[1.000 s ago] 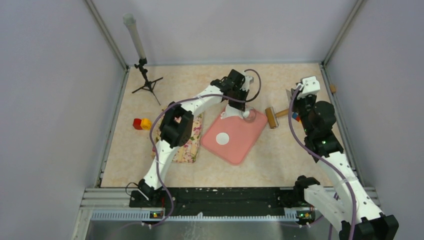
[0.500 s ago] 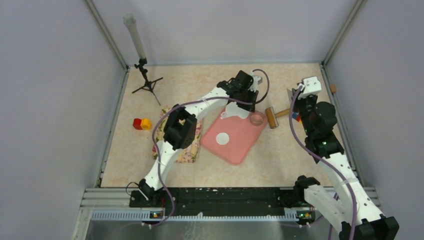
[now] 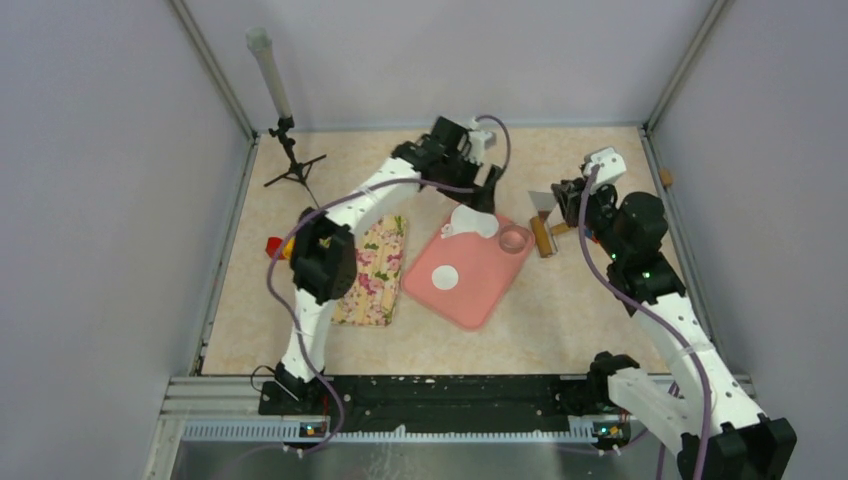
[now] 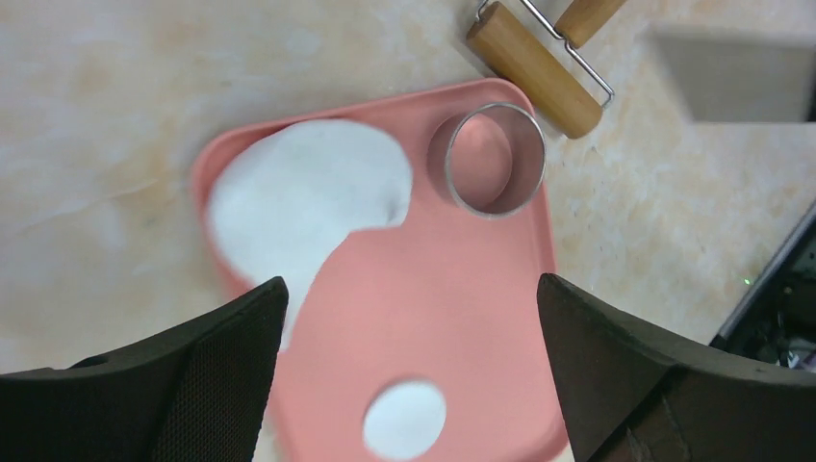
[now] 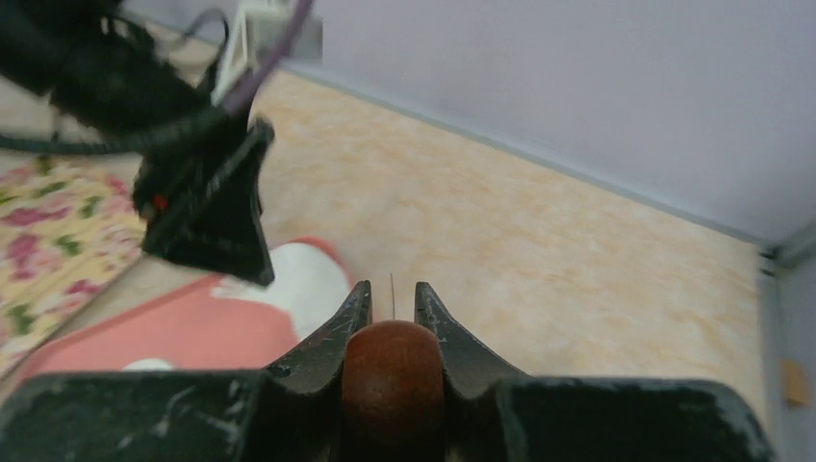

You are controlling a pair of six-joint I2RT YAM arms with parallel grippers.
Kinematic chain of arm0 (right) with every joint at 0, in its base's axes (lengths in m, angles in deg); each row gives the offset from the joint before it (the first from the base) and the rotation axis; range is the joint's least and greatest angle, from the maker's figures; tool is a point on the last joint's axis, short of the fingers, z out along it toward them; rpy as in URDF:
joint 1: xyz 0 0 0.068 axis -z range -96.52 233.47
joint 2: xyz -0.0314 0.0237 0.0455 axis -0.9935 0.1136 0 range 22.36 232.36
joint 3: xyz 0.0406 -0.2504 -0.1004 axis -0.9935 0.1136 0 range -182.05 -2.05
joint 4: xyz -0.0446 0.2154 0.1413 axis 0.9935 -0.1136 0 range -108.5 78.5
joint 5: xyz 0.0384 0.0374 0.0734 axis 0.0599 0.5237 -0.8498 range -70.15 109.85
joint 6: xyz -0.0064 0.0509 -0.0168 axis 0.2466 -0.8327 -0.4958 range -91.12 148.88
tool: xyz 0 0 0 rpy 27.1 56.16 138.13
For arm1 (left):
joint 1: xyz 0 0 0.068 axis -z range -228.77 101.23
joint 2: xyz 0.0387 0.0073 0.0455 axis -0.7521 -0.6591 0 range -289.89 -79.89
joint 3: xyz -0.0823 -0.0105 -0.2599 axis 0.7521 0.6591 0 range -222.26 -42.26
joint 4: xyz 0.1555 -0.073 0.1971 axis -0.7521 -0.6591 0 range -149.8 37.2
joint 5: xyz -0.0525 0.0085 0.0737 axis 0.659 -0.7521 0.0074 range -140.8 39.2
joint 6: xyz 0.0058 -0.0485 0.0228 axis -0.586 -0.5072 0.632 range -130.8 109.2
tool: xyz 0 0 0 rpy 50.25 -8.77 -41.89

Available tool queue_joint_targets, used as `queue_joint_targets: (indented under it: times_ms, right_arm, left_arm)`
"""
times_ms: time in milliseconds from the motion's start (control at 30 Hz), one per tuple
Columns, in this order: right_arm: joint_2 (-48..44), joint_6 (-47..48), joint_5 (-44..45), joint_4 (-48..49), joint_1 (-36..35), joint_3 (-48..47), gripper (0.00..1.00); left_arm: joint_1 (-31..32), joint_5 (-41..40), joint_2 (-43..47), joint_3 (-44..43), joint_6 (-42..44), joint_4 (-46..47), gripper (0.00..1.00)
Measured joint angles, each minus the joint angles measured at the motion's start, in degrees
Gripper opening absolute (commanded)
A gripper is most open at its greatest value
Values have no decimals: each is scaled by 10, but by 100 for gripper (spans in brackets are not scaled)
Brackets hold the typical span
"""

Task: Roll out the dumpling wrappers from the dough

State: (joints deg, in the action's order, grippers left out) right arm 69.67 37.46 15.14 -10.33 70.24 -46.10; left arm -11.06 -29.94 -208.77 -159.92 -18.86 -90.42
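From above, I see my left gripper (image 4: 409, 294) hanging over the pink board (image 4: 462, 318). Its two dark fingers (image 4: 226, 332) are spread wide, with nothing between them. The dough (image 4: 308, 197), a flattened, irregular white sheet, lies at the far end of the board, reaching its rim. Just beside the dough, also on the board, stands the metal ring cutter (image 4: 495, 159), open side up. One dumpling wrapper (image 4: 404, 419), a small flat white disc, lies near the middle of the board, well apart from the dough.

The wooden rolling pin (image 4: 534, 56) rests on the table just past the board's edge, near the cutter. My right gripper (image 5: 393, 300) is clamped narrowly on the metal scraper's rounded handle end (image 5: 390, 371). A floral cloth (image 3: 372, 270) lies flat on the table to the left of the board.
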Motion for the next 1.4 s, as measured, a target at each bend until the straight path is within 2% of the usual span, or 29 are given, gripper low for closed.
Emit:
queue_joint_targets:
  times_ms: [167, 300, 400, 500, 567, 767, 933, 1167, 1267, 1400]
  right_arm:
    - [59, -95, -180, 14, 0, -11, 0]
    - [116, -176, -281, 62, 0, -10, 0]
    - [170, -235, -339, 104, 0, -9, 0]
    - [208, -271, -365, 131, 0, -2, 0]
    - [224, -282, -371, 139, 0, 6, 0]
    - [288, -273, -369, 119, 0, -7, 0]
    - [330, -263, -343, 88, 1, -28, 0]
    - [416, -262, -307, 40, 19, -124, 0]
    - [466, -262, -298, 16, 28, -168, 0]
    - [503, -281, -313, 10, 34, -174, 0]
  left_arm:
    - [-116, 63, 216, 124, 94, -36, 99]
    - [-197, 69, 355, 233, 173, -75, 99]
    - [-195, 75, 397, 337, 219, -93, 99]
    - [-185, 76, 391, 432, 239, -97, 99]
    - [-184, 76, 384, 466, 245, -103, 99]
    - [-185, 77, 371, 470, 248, -92, 99]
    - [-185, 84, 342, 437, 254, -92, 99]
    - [-175, 96, 270, 341, 260, -92, 99]
    - [-159, 94, 257, 337, 259, -89, 99]
    - [-144, 94, 254, 340, 252, -80, 99]
